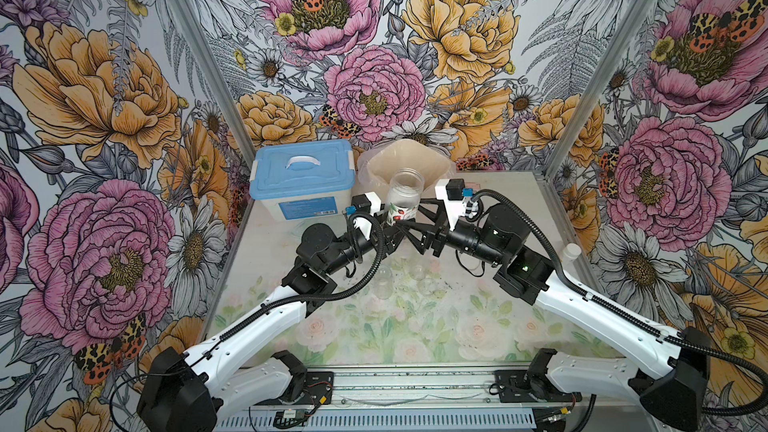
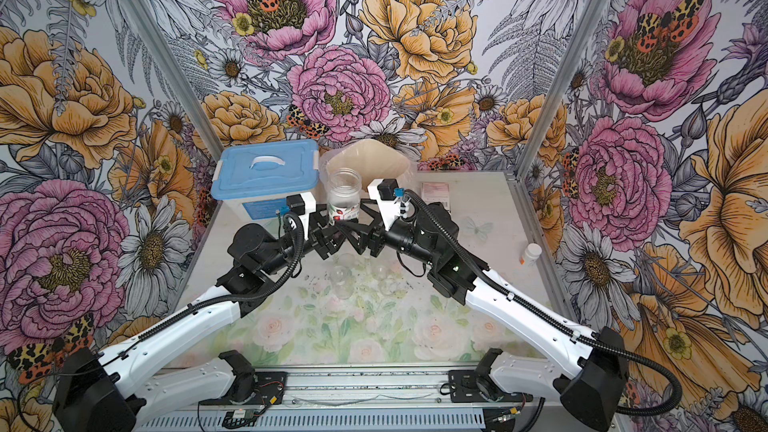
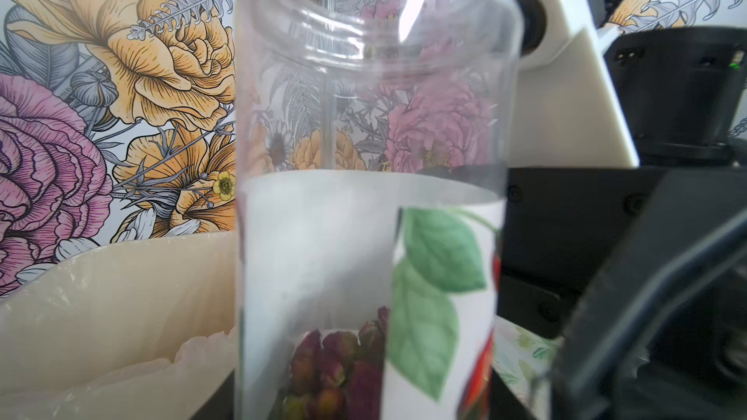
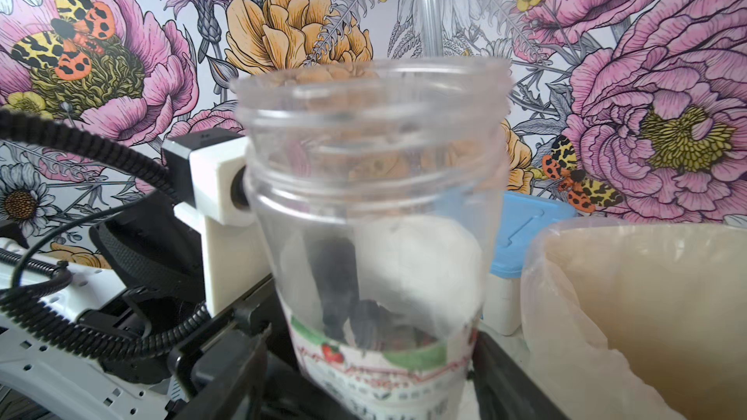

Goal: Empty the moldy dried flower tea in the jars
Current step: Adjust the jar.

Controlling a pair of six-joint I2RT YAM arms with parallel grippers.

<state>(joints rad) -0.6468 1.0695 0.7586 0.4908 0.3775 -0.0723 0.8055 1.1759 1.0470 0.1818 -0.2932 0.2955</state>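
Left gripper (image 1: 387, 229) and right gripper (image 1: 411, 218) both bracket the open labelled jar's (image 1: 402, 195) base; which truly grips, cannot tell.
Dried flower tea (image 3: 335, 365) sits in its bottom; lined bin (image 1: 432, 160) just beyond at 12 o'clock. Risk: loose shared hold, jar slips on tipping, buds land short.

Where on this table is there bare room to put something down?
Bare: the front strip between the two plain jars and the metal rail. Crowded: the back, with blue-lidded box, lined bin and labelled jar. Small bottle at right edge.
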